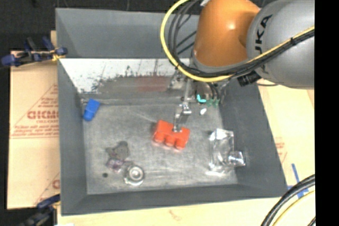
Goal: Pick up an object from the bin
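Note:
My gripper (180, 123) hangs below the orange cover near the middle of the bin. Its tip comes down onto the upper edge of a red-orange lumpy plastic block (170, 136) lying flat on the bin floor at the centre. The view does not show the block held. A crumpled clear plastic piece (223, 152) lies to the right of the block, apart from the gripper.
A small blue block (91, 109) rests against the left wall. A grey-purple bit (117, 153) and a round silver piece (134, 173) lie at the front left. The arm and its cables cover the bin's back right corner.

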Controlling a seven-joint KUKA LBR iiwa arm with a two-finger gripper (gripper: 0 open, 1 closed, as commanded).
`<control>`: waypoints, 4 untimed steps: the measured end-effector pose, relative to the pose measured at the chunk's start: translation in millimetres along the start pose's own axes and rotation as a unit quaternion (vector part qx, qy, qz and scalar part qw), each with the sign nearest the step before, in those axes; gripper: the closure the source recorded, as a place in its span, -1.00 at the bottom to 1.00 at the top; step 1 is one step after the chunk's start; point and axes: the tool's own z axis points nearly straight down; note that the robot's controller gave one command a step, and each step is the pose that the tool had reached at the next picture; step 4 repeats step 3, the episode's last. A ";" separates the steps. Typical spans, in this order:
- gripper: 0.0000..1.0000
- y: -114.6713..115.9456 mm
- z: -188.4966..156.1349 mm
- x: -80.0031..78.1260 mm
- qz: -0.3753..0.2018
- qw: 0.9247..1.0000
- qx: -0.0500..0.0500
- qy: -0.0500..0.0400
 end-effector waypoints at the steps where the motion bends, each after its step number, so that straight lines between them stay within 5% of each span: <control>1: -1.00 -27.7 146.0 12.1 -0.200 0.980 0.001 -0.009; 2: 1.00 -26.5 142.9 9.5 -0.198 0.980 0.001 -0.014; 3: 1.00 -38.5 14.0 -3.0 -0.192 0.981 0.002 -0.008; 4: 1.00 -38.5 14.0 -3.0 -0.192 0.981 0.002 -0.008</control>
